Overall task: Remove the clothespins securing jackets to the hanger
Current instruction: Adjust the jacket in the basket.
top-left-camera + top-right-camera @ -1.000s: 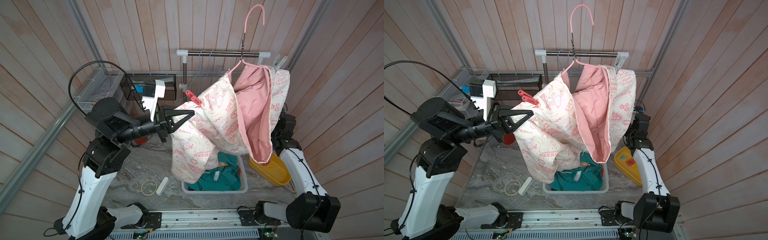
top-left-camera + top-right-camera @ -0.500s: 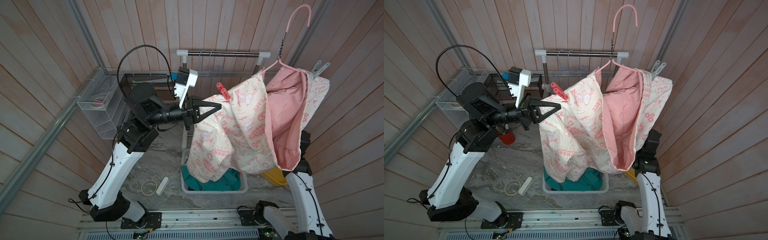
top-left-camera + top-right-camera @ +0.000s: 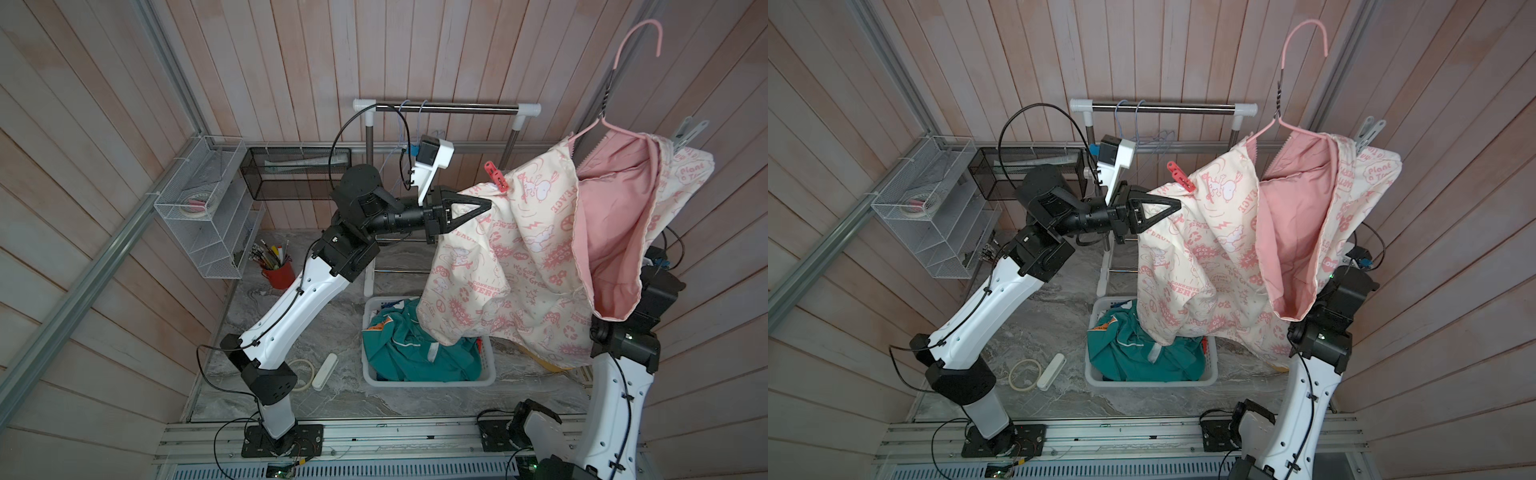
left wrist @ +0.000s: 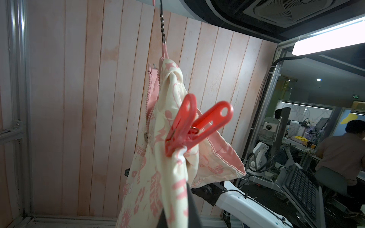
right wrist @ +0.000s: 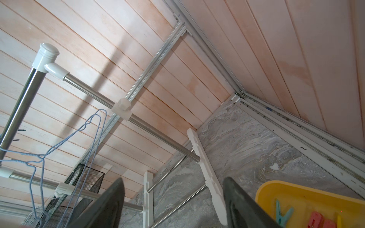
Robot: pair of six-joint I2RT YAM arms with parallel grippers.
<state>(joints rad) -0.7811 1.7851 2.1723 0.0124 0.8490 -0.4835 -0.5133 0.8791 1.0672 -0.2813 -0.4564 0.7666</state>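
A cream pink-printed jacket (image 3: 532, 257) (image 3: 1217, 249) hangs on a pink hanger (image 3: 598, 124) (image 3: 1273, 124) whose hook is off the rail. My left gripper (image 3: 486, 204) (image 3: 1177, 204) (image 4: 177, 213) is shut on the jacket's left shoulder edge. A red clothespin (image 3: 496, 176) (image 3: 1180, 178) (image 4: 189, 128) is clipped there, just above the fingers. On the right shoulder sits a pale grey clothespin (image 3: 690, 131) (image 3: 1368, 131). A teal jacket (image 3: 415, 353) (image 3: 1142, 357) lies in the basket. The cream jacket hides my right gripper in both top views. In the right wrist view that gripper (image 5: 173, 205) is open and holds nothing.
A white basket (image 3: 432, 380) (image 3: 1150, 381) stands on the marble floor below the jacket. The steel rail (image 3: 449, 109) (image 3: 1163, 108) carries blue wire hangers (image 5: 59, 154). A yellow tray (image 5: 308, 199) holds loose clothespins. A wire shelf (image 3: 199, 216), a red pen cup (image 3: 277, 274) and a tape ring (image 3: 1025, 374) are at the left.
My left arm has carried the jacket and hanger rightward, away from the rail. The right arm has moved right, staying under the jacket.
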